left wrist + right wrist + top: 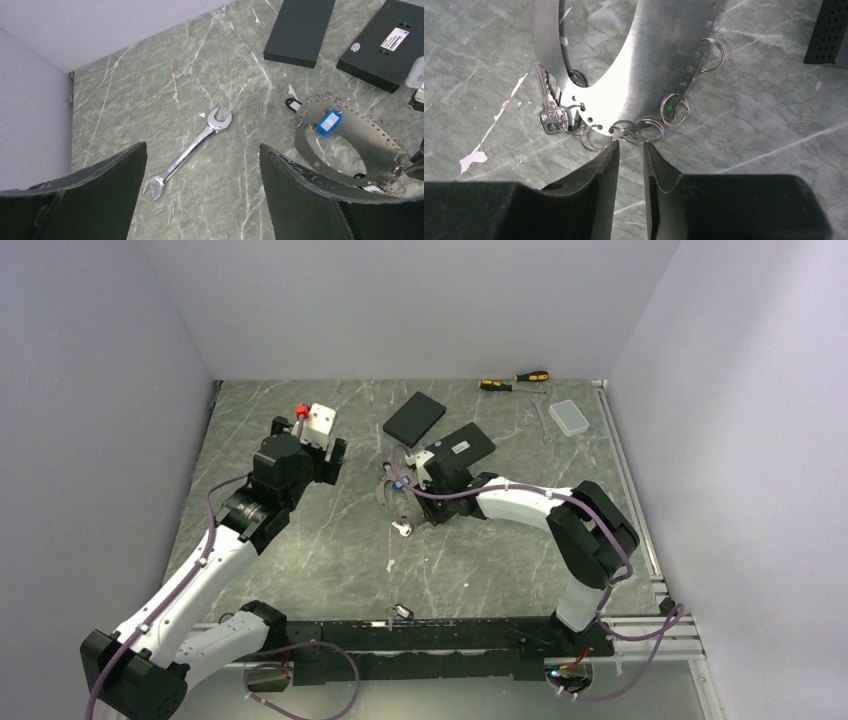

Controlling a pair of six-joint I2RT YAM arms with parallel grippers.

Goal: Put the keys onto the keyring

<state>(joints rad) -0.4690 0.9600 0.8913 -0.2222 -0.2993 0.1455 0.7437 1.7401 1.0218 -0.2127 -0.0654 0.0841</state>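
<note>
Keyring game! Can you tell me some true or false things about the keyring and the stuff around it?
1. A silver key hangs on the keyring. True.
2. The wrench lies on top of the keyring. False: it lies on the table, apart from it.
3. The left gripper is open and empty. True.
4. The screwdrivers lie right beside the keyring. False: they lie at the table's far edge.

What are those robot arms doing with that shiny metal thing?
The right gripper, nearly closed, is at the edge of the keyring, a flat metal loop with little rings along it. One key is on a ring, and so is a blue tag. The left gripper hovers open over a wrench, holding nothing.
</note>
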